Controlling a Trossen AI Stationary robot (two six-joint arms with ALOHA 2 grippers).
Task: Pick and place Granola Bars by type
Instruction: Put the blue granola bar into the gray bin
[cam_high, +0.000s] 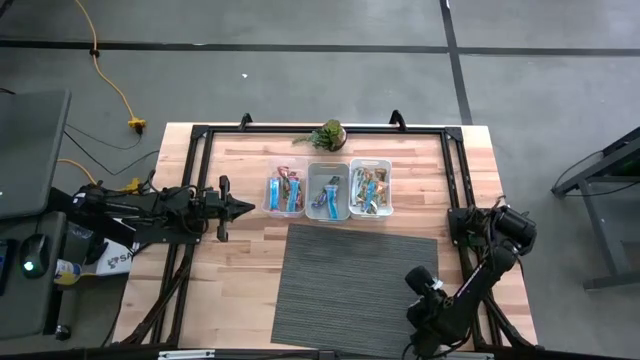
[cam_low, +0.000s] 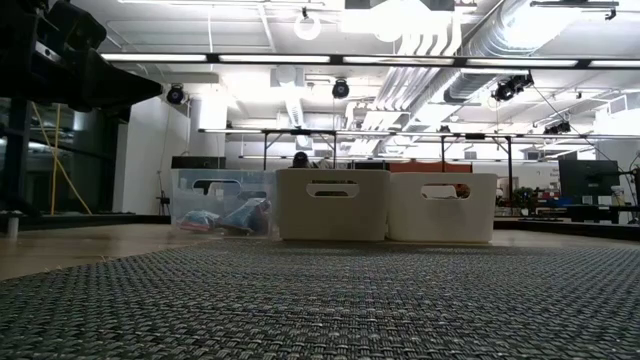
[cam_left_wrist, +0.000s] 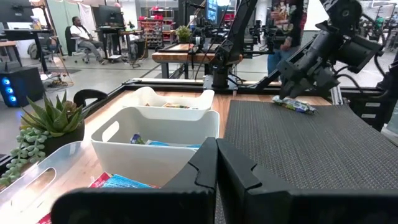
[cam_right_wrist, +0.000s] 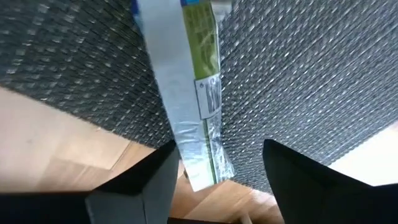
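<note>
- Right gripper (cam_right_wrist: 214, 180) fills the lower part of its wrist view, fingers spread apart, with one granola bar (cam_right_wrist: 189, 93) in a white-and-green wrapper lying between them on the grey mat (cam_right_wrist: 323, 81); nothing is clamped.
- Same bar shows in the left wrist view at upper right (cam_left_wrist: 293, 104), just under the right gripper (cam_left_wrist: 297, 81), near the mat's edge.
- Risk: the wrapper end overhangs the mat onto bare wood, so a closing pinch could slide or tilt the bar and catch only foil; my judgement, not observed.
- Risk: the slick wrapper might twist out on the lift if it is gripped off-centre.
- Left gripper (cam_high: 236, 208), left of frame centre in the high view, waits with fingers together, holding nothing.
- Three bins sit in a row at upper centre: left bin (cam_high: 270, 205) holds blue and pink-red bars, middle bin (cam_high: 313, 211) mostly blue, right bin (cam_high: 385, 205) a mix that looks orange-brown, though detail is poor.
- Green plant (cam_high: 328, 135) stands just behind the bins.
</note>
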